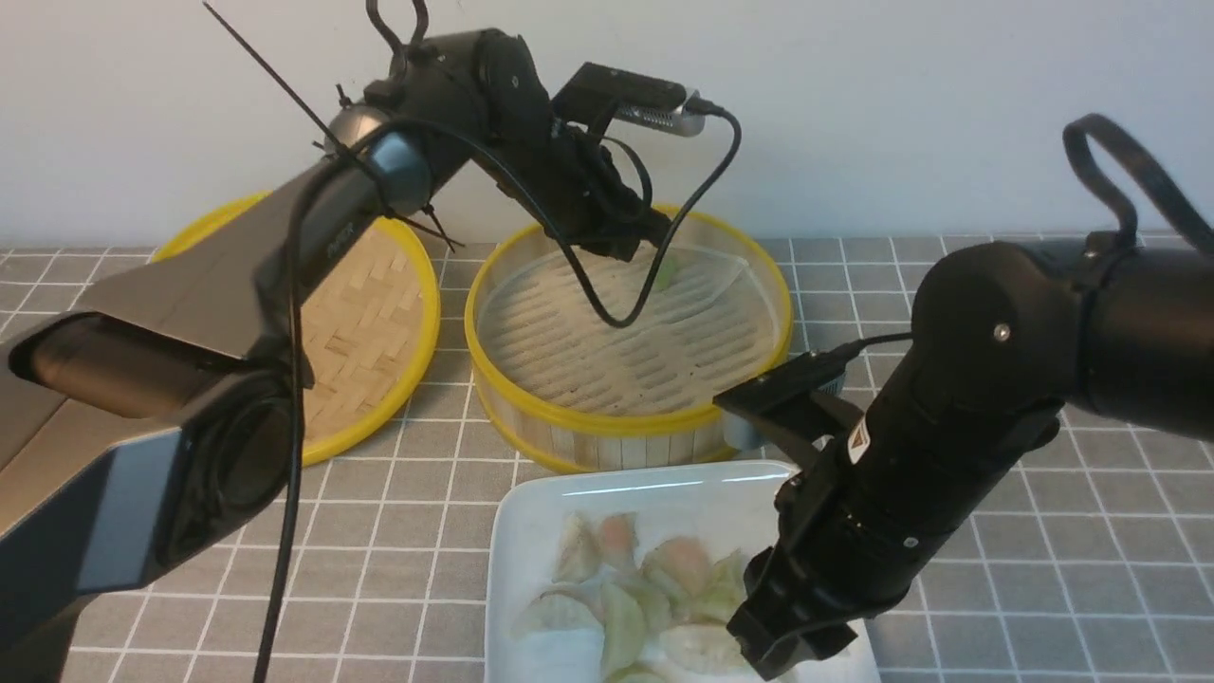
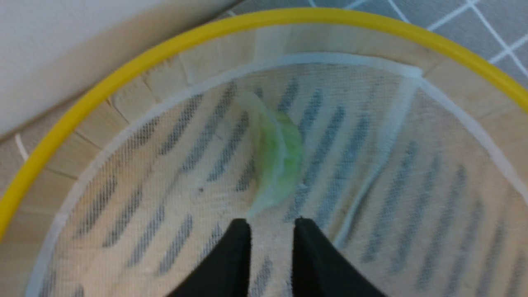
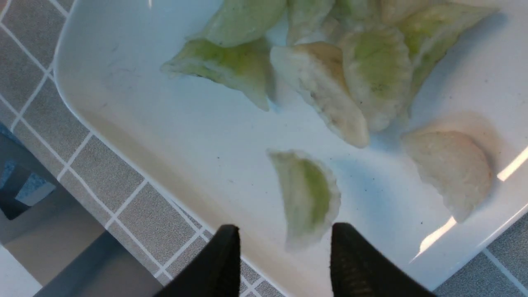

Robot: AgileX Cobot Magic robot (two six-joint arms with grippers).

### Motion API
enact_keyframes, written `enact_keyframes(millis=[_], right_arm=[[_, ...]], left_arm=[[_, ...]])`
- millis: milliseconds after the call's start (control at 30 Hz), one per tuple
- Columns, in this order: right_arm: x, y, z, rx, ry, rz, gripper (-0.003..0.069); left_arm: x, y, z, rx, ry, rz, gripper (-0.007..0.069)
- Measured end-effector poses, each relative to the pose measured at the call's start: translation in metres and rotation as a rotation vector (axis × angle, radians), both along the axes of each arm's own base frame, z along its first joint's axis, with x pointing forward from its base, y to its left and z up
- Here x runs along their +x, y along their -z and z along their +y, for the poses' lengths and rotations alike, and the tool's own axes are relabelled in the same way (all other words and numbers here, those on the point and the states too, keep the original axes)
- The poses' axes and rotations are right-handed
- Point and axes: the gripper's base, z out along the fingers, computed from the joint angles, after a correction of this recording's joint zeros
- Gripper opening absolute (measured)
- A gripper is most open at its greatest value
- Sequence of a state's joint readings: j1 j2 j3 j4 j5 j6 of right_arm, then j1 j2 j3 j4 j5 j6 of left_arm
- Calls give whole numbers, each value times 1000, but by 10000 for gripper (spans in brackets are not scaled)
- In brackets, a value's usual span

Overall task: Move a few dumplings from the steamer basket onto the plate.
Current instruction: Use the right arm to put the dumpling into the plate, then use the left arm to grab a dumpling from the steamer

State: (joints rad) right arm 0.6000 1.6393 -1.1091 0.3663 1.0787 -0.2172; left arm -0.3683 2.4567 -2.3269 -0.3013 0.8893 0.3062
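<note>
On the near plate (image 1: 507,569) lay dumplings (image 1: 654,588). The right jaws hung over its right side, parted and empty, one green dumpling (image 3: 307,198) just off their tips. Farther back, in the basket (image 1: 588,429), the left jaws stood slightly apart, empty, short of a lone dumpling (image 2: 276,156).

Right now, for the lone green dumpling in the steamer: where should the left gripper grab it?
Pinch the green dumpling across its plump middle, left gripper coming from above, jaws straddling the curved ridge. Its thin pale ends would likely slip or tear.
</note>
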Motion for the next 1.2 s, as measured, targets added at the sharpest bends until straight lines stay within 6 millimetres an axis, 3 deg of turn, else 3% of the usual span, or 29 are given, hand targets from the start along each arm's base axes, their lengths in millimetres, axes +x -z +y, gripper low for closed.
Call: enact_keyframes(millis=[200,300,900,1033,1133,1167,1200], right_arm=[[1,0,0,2,14,-4,478],[1,0,0,2,17,-5,510],[1,0,0,1,20,-4,528],[1,0,0,1,21,-3,528],[1,0,0,0,21,-2,528],[1,0,0,0,21,-2,528],[1,0,0,0,21,-2,528]], left_arm=[[5,18,-4,8,22,-12,343],[5,23,-5,21,49,-19,379],[12,57,-14,164,366,-207,396],[11,58,-15,167,387,-206,309],[8,58,-18,163,409,-185,89],[8,58,-18,163,409,-184,89],[7,59,-18,160,409,-176,41]])
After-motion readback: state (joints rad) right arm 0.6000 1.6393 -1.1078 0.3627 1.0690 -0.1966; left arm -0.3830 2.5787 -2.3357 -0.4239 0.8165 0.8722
